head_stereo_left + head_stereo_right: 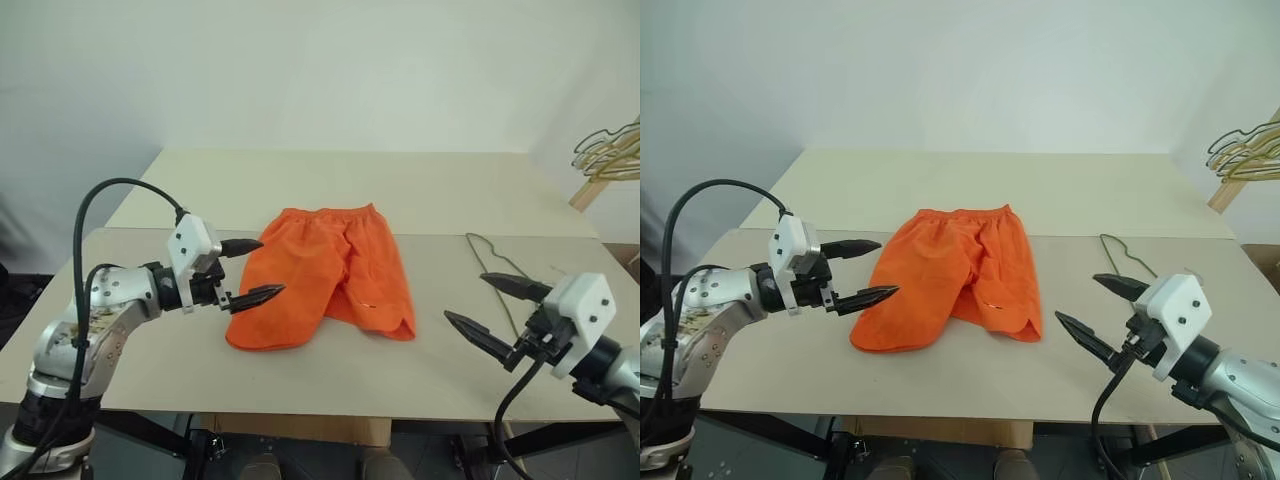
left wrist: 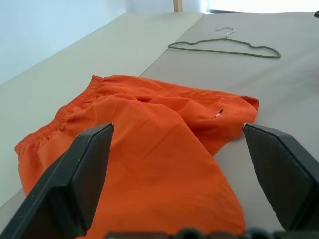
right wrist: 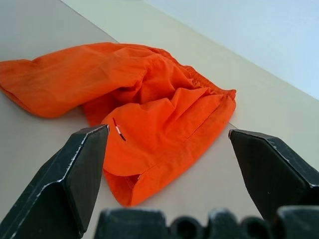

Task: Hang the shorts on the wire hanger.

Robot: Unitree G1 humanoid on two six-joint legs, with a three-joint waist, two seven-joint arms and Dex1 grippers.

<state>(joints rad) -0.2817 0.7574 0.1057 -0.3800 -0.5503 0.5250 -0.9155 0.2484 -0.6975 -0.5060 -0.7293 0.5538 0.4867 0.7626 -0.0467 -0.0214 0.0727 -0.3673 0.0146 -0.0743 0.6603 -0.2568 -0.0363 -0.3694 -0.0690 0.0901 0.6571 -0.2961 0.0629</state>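
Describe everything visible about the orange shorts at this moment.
The shorts are bright orange, thin, lightweight fabric with a gathered elastic waistband at the far edge and two short legs pointing toward the robot. They lie crumpled and partly folded on the beige table, one leg spread toward the left gripper, the other showing a small red-and-white tag. Only the table touches them; both open grippers stand clear, and the wire hanger lies apart.

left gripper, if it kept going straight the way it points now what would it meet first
Most likely the shorts: the open left gripper aims forward and rightward, slightly down, at the orange fabric just past its fingertips. The wire hanger lies well beyond. Exact contact height is hard to judge.
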